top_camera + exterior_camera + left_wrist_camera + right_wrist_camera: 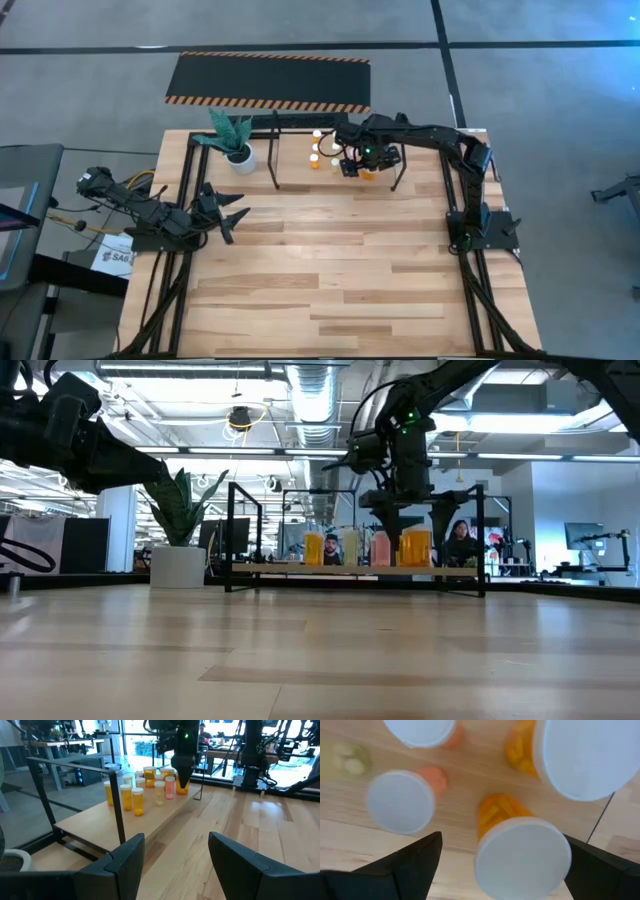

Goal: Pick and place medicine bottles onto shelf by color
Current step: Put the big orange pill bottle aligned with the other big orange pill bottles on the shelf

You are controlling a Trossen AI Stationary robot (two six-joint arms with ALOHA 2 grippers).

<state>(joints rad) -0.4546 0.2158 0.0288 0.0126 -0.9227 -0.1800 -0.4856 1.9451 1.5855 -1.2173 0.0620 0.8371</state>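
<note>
So the right gripper (361, 165) is parked straight above the shelf (275, 150), up around 12 o'clock on the table in the overhead shot, pointing down. Fingers are spread wide. The right wrist view shows one dark finger on each side of a white-capped orange bottle (520, 847), and neither finger seems to be touching it. From the low view the fingertips reach well below the cap of that orange bottle (415, 547), so my guess is it's either about to close on it or has just set it down; can't tell which from this alone.

Moving outward from there: the rest of the medicine bottles (135, 795) are bunched up on the shelf board. Right next to the orange one is a pinkish bottle (402, 800), another pale-capped one just beyond that, and a much bigger orange bottle (585, 750) close on the other side. Tight spot.

Way over at about 9 o'clock the left gripper (225, 212) is waiting over the table, well apart from the shelf, fingers open and empty (175, 865). A plant pot (240, 155) sits at roughly 11 o'clock, just beside the shelf's left end.

Next move, as I see it: whatever the fingers do, they need to go straight up or down, because any sideways drift probably knocks the pink neighbour or the big bottle over.
</note>
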